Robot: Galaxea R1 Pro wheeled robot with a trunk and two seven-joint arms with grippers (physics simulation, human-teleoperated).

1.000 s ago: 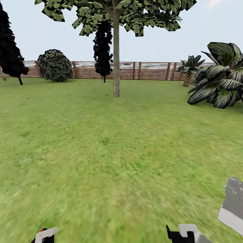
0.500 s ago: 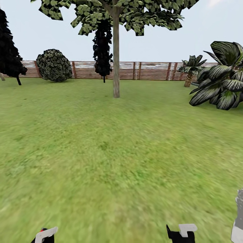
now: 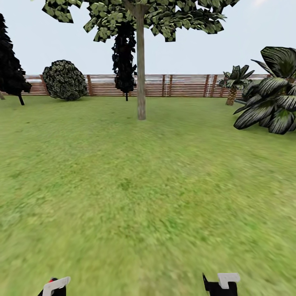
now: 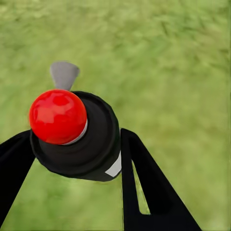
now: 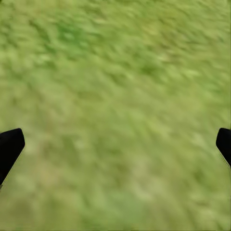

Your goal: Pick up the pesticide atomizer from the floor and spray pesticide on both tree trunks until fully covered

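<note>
Setting: the garden lawn (image 3: 148, 185) stretches ahead to a reddish slat fence (image 3: 181, 85) at the far side.
Tree: one of the trees (image 3: 141, 12) stands far ahead, about centre, its pale tree trunk (image 3: 141, 70) bare and upright, with the leafy crown high above.
Other plants: a dark columnar tree (image 3: 123, 57) just behind the trunk, a round bush (image 3: 65, 80) far left, broad-leaved palm-like plants (image 3: 273, 98) far right.
Left gripper: the left gripper (image 4: 77, 159) has its dark fingers (image 4: 144, 187) on either side of a black cylinder with a red ball on top and a grey tab beyond it. It appears to be clamped on this object. From this end-on angle I take it to be the pesticide atomizer (image 4: 79, 134), though the red knob does not fit a green spray bottle, so that is uncertain.
Right gripper: the right gripper (image 5: 115, 144) is spread wide with nothing in it, only grass between its tips.
Pesticide: no whitish haze on the trunk or in the air.
Stage: likely the approach to the first tree, with the trunk well apart from the robot.
Risk: spraying from this far would fall short onto grass. If the held object is not the sprayer, nothing would coat the trunk. Driving in too straight could bump the trunk.
</note>
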